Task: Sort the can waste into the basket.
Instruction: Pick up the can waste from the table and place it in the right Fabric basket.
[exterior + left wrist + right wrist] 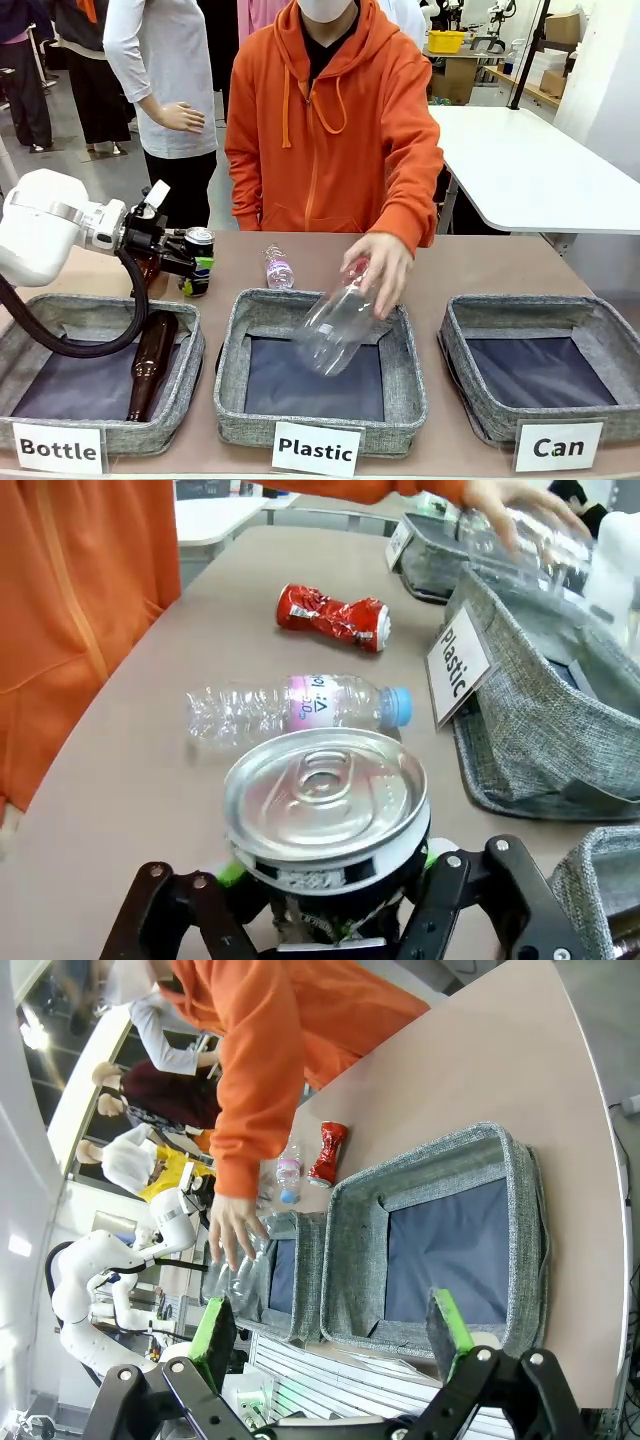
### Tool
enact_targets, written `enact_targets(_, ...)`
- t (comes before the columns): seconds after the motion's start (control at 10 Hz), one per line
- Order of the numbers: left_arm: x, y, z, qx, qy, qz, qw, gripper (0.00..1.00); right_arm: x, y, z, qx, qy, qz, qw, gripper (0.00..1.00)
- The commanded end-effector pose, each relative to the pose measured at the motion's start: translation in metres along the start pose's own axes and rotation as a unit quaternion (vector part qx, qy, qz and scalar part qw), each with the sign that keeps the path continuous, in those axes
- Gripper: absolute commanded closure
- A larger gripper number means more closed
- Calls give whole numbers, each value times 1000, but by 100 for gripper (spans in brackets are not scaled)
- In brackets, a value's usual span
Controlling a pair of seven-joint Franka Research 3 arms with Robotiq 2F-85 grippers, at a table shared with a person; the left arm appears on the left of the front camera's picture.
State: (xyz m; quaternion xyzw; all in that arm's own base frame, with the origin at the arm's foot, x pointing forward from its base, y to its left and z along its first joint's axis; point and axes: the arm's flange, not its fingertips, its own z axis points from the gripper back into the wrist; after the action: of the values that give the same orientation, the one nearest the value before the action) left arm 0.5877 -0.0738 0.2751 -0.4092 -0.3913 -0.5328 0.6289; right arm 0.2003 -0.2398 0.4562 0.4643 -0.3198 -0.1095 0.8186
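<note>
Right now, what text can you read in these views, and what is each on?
"Bottle": left card, on the left basket.
"Plastic": middle card, on the middle basket.
"Can": right card, on the right basket.
Pink label on the small clear bottle: too small to read.
Crushed red can: print unreadable.
Black can in the left end effector: print unreadable.

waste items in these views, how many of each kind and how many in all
cans: 2, a black can gripped by the left pincer, a crushed red can on the table
plastic bottles: 2, a small bottle on the table, a large bottle in the person's hand
brown glass bottles: 2, a brown bottle in the Bottle basket, another on the table behind the left pincer
total: 6
</note>
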Motion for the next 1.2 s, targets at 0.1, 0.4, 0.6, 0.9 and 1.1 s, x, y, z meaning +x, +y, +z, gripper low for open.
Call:
enact_targets(0.1,7,2,15,12,-32,-6,999,100,3,1,1,11,-9,12,1000,0)
enact_targets(0.4,33,-13,82,54,-38,-5,998,100,3,1,1,11,-9,12,1000,0)
enact_targets(0.6,58,-52,160,51,-55,-33,997,100,3,1,1,11,-9,12,1000,0)
enact_targets(0.9,76,-154,257,36,-100,-139,985,100,3,1,1,11,-9,12,1000,0)
enact_targets(1.1,69,-216,278,4,-105,-188,976,100,3,1,1,11,-9,12,1000,0)
